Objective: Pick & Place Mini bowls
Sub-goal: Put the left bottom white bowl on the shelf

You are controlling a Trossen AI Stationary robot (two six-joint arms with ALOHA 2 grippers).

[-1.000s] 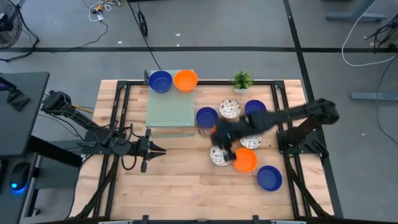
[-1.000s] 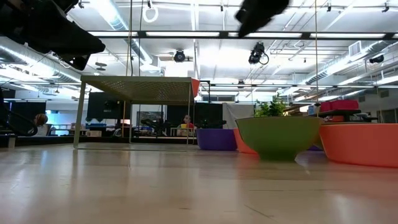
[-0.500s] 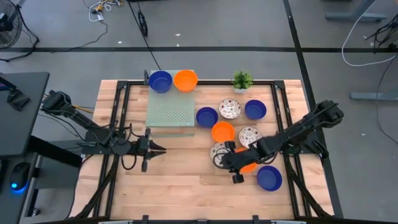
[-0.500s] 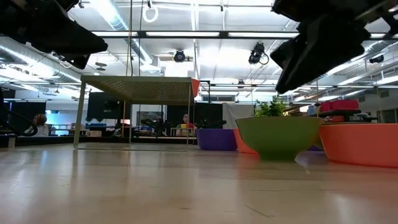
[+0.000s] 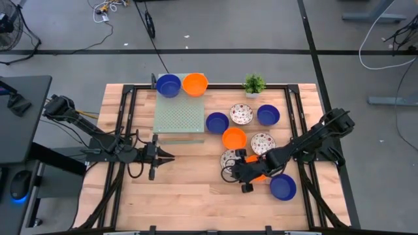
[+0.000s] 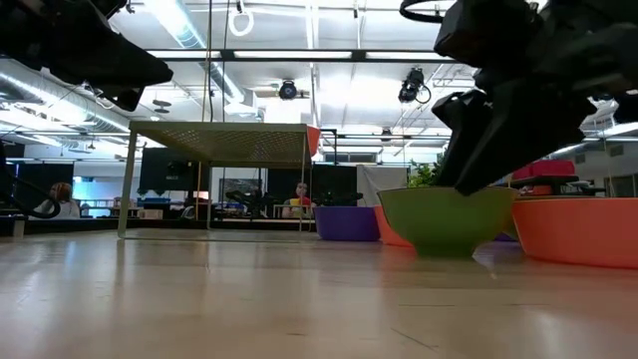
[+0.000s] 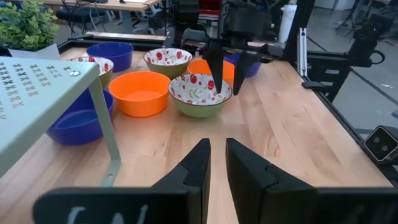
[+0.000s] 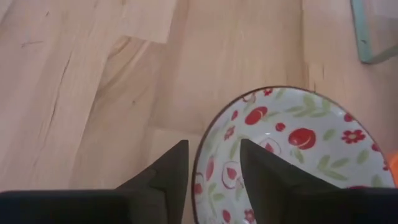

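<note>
A wooden table [image 5: 189, 196] stands on a grey floor, with a green rack [image 5: 179, 117] and a plant [image 5: 254, 83] on it. The right gripper [image 5: 236, 171] reaches down, its parted fingers [image 8: 168, 174] straddling the rim of an upright floral bowl [image 7: 200, 93] mid-table, beside orange [image 5: 234, 138] and blue [image 5: 217, 122] bowls. The left gripper [image 7: 213, 163] waits beside the rack, fingers nearly together, empty.

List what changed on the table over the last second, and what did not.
The right hand swung back from the middle of the bowl cluster, uncovering an orange bowl, and came down with open fingers straddling the rim of a floral bowl. The left hand and the other bowls stayed put.
</note>
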